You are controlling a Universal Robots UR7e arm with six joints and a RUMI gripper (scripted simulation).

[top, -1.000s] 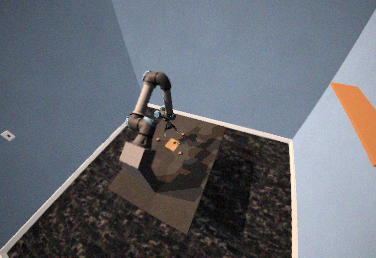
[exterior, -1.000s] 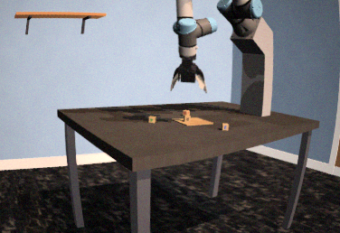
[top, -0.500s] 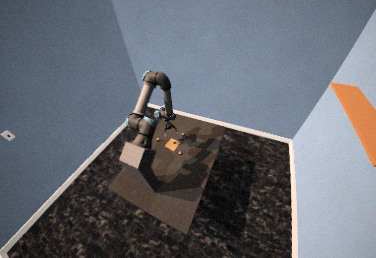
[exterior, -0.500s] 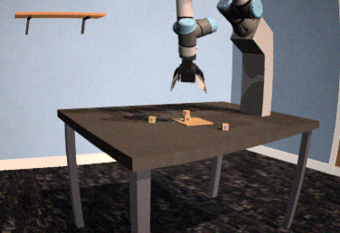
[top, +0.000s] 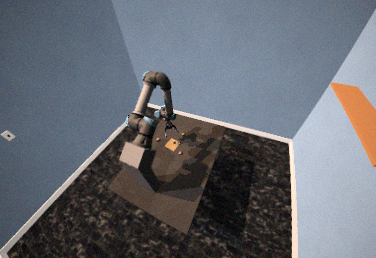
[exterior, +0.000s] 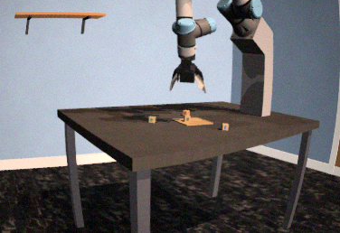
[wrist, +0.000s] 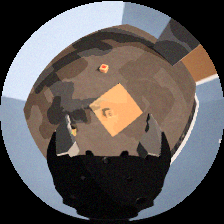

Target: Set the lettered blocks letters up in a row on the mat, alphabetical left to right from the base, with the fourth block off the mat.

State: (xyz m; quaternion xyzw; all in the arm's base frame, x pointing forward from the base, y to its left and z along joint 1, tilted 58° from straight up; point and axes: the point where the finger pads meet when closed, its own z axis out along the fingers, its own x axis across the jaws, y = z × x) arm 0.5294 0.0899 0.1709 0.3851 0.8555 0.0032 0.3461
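My gripper [top: 172,134] [exterior: 188,90] [wrist: 108,114] is open and empty, high above the orange mat [top: 170,145] [exterior: 202,122] [wrist: 125,102]. One block [exterior: 187,118] [wrist: 108,113] sits on the mat; its top marking is not readable. Another block [wrist: 103,68] with a red mark on top lies off the mat in the wrist view. A block [wrist: 73,132] is partly hidden by the left finger. The exterior view shows a block with a green mark [exterior: 152,119], a block with a blue mark [exterior: 225,126] and a reddish-marked block [exterior: 186,113], all off the mat.
The brown table [exterior: 136,136] [top: 172,216] bears the mat and blocks. The robot's pedestal [exterior: 256,82] [top: 136,155] stands at one side of it. An orange shelf [exterior: 61,14] [top: 357,121] hangs on the wall, away from the arm.
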